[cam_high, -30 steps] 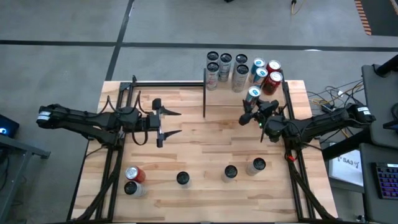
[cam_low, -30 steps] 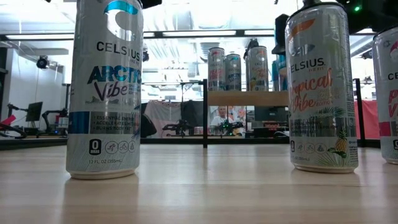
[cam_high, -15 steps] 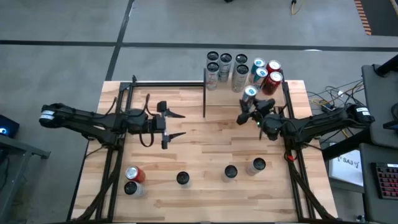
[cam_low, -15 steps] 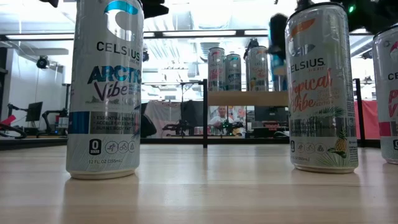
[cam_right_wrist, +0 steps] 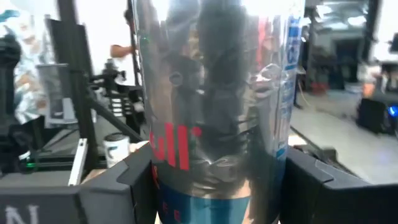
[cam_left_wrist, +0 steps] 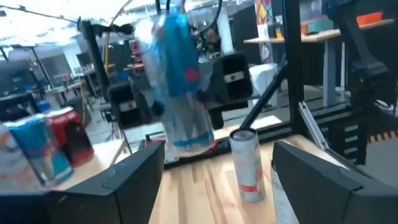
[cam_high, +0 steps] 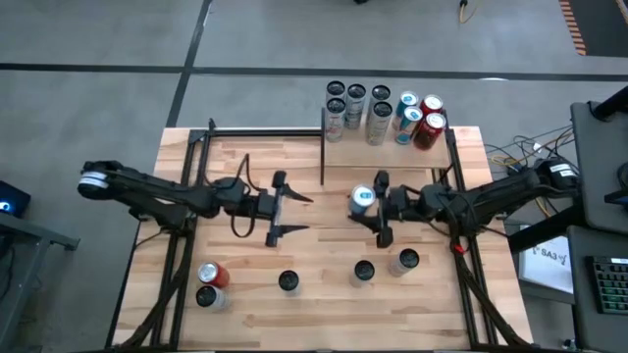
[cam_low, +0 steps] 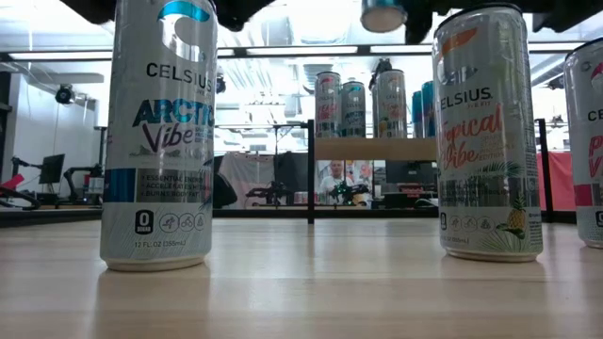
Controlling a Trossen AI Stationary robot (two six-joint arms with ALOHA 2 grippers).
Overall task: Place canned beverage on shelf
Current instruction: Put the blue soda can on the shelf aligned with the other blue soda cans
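The right pincer [cam_high: 381, 208] clasps a slim silver-and-blue beverage can [cam_high: 362, 199] above the middle of the pale plank surface [cam_high: 324, 294], short of the small light-wood shelf [cam_high: 388, 145]; the left pincer [cam_high: 291, 213] hangs spread wide, empty, facing it.

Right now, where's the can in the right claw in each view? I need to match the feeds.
High: held can mid-table, in the right claw.
Low: only its bottom at the top edge, lifted off the table.
Left wrist: blurred blue-silver can ahead, upper centre.
Right wrist: fills the centre between the fingers.
Shared landmark: the shelf, back right; low view.
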